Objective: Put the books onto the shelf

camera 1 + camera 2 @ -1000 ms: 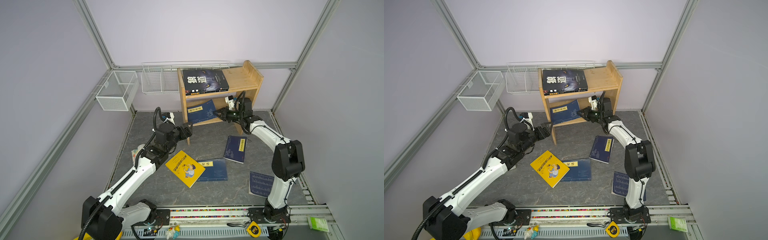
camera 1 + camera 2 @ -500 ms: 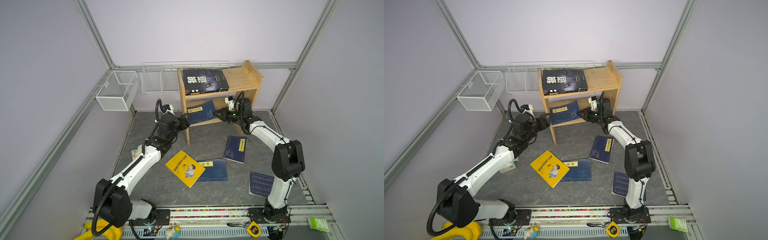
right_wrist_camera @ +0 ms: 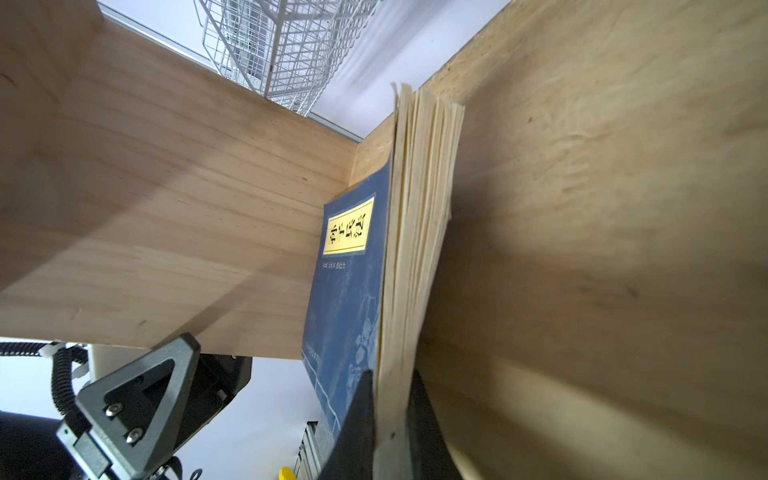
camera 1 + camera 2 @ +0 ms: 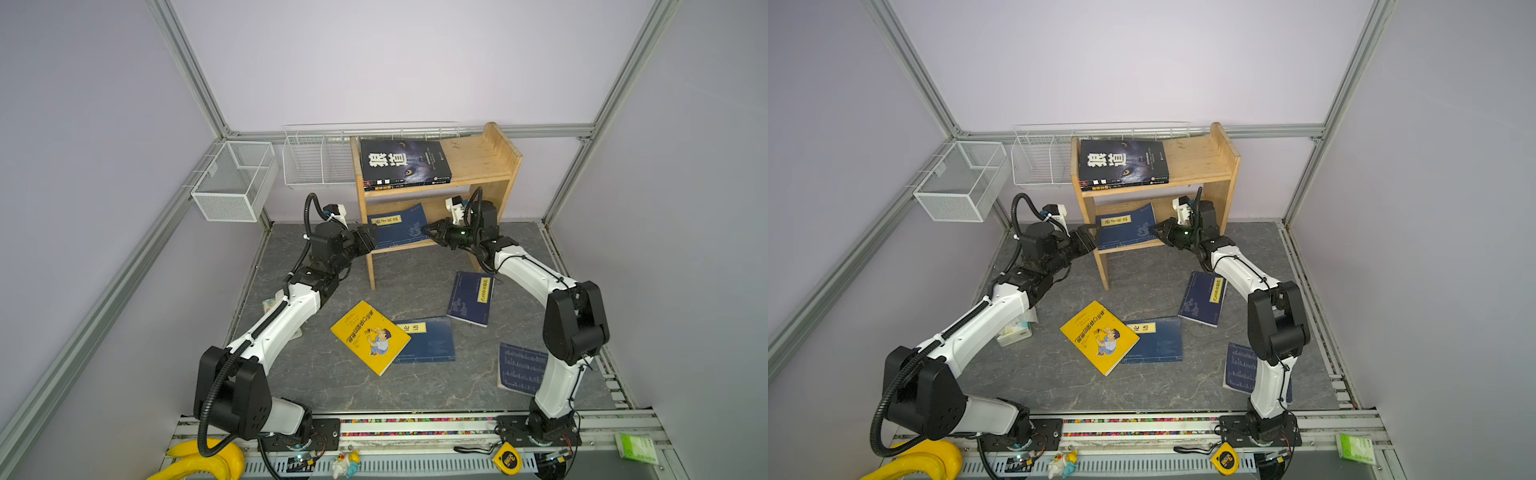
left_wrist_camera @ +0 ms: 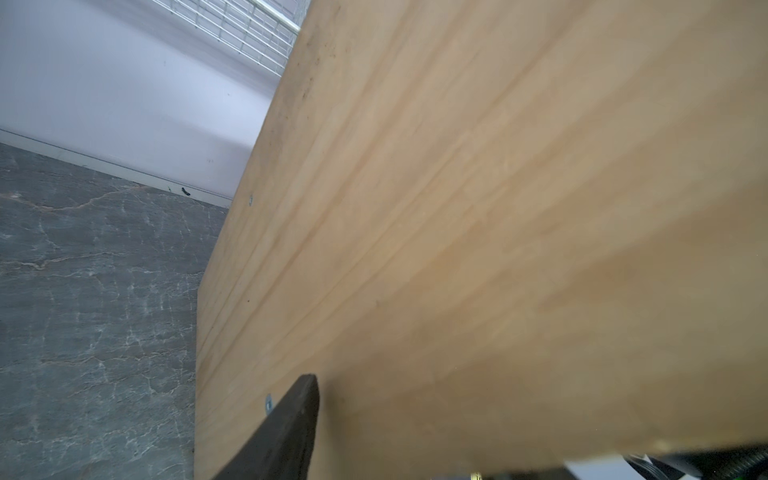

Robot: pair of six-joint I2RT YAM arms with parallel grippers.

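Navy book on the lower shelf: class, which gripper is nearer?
Right. The right gripper clamps the navy book's page edge; the left gripper is by the shelf's side panel.

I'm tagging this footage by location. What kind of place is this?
Likely a robot test cell in a lab, not a home: plain walls with an aluminium frame, two arms bolted to a rail, and a small shelf with books as props.

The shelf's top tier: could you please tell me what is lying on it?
A black book lies flat there, on top of a second book of which only the spine shows; the black one covers its front.
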